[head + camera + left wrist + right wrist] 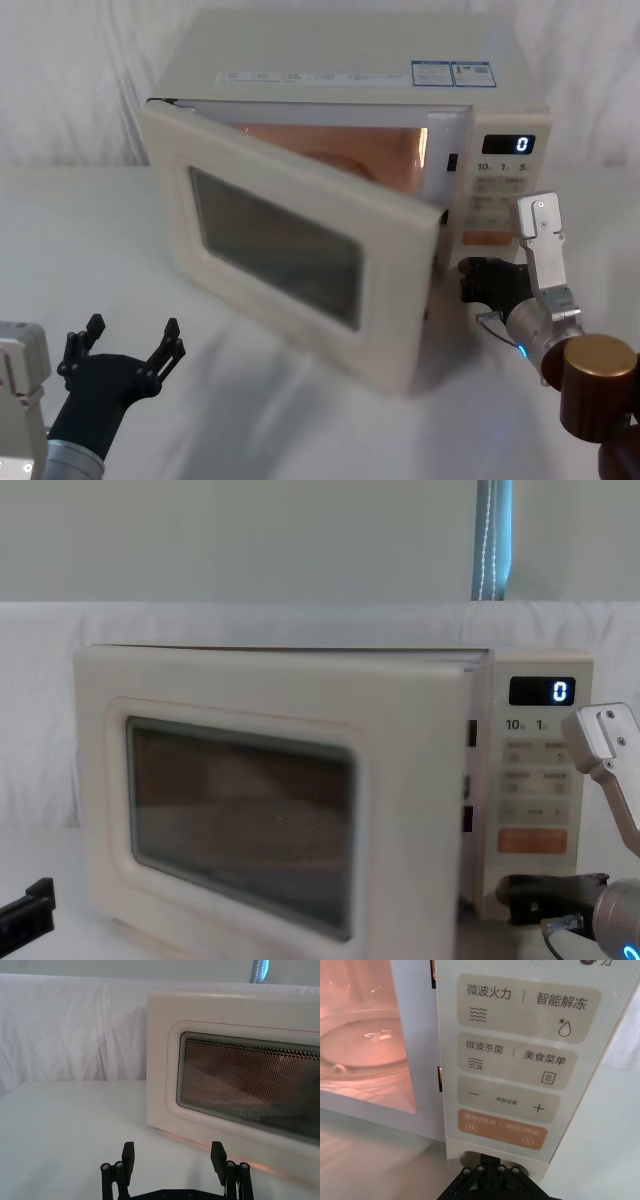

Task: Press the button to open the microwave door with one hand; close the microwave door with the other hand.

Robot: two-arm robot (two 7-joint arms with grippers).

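Note:
The microwave door (275,245) stands swung open to the left, its dark window facing forward (240,820). Light glows orange in the cavity (370,150) behind it. My right gripper (468,281) is shut, tips against the foot of the control panel (505,190), just below the orange key (502,1129). The button (466,1158) is mostly covered by those tips (487,1167). My left gripper (133,330) hovers open low over the table, in front of and left of the door (240,1085), apart from it, its two fingers spread (172,1155).
The microwave sits on a white cloth-covered table (90,240) with a white draped backdrop behind. A glass turntable (360,1045) lies in the lit cavity. The display (558,691) reads 0. Bare table lies left of the door.

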